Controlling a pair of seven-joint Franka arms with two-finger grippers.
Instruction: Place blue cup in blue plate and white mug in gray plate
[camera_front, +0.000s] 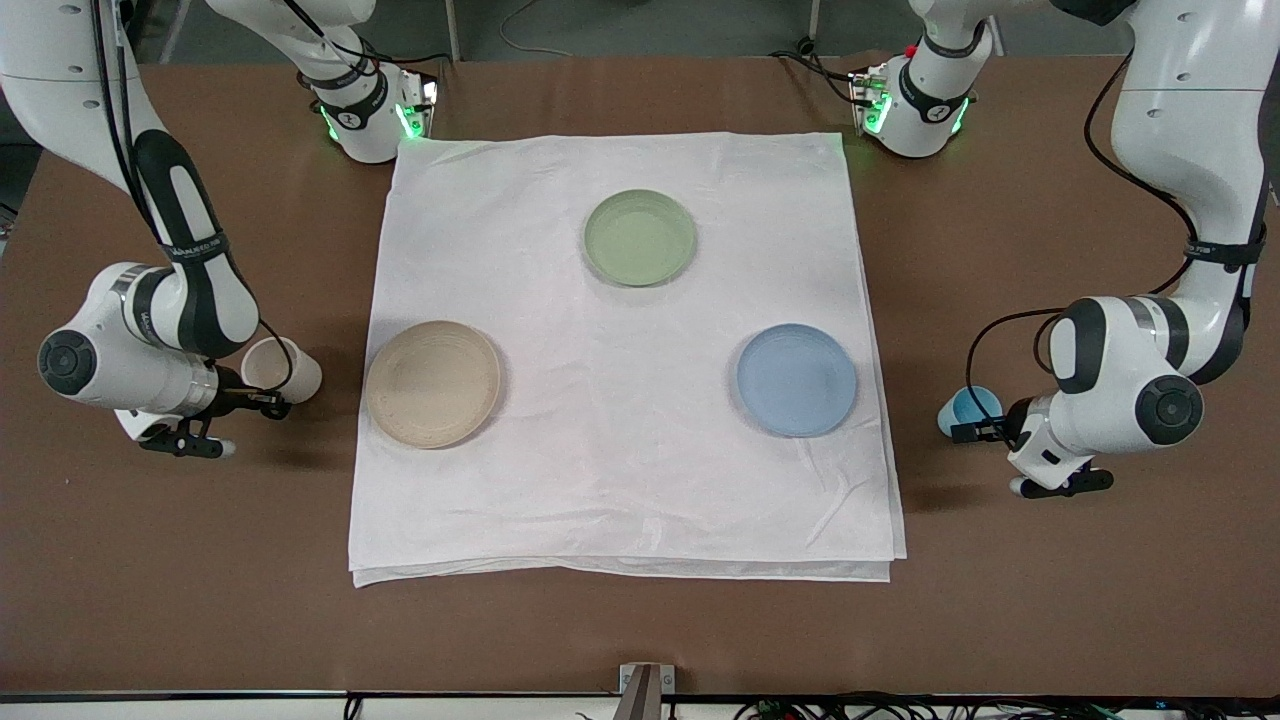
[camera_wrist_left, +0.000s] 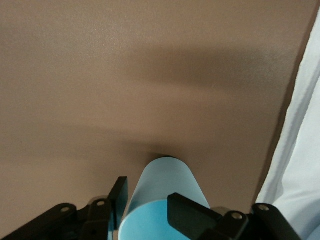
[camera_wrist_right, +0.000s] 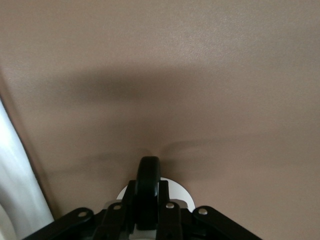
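Left gripper (camera_wrist_left: 145, 210) is part open at the rim of the blue cup (camera_wrist_left: 165, 195), which stands upright on bare table (camera_front: 640, 620) just off the cloth (camera_front: 620, 500) at the left arm's end, beside the blue plate (camera_front: 797, 380). Right gripper (camera_wrist_right: 147, 210) is clamped on the black handle (camera_wrist_right: 148, 187) of the white mug (camera_front: 282, 370), standing on the table at the right arm's end, just beside the gray plate (camera_front: 433, 384). Both plates lie empty on the cloth, with a green plate (camera_front: 640, 237) farther from the camera between them.
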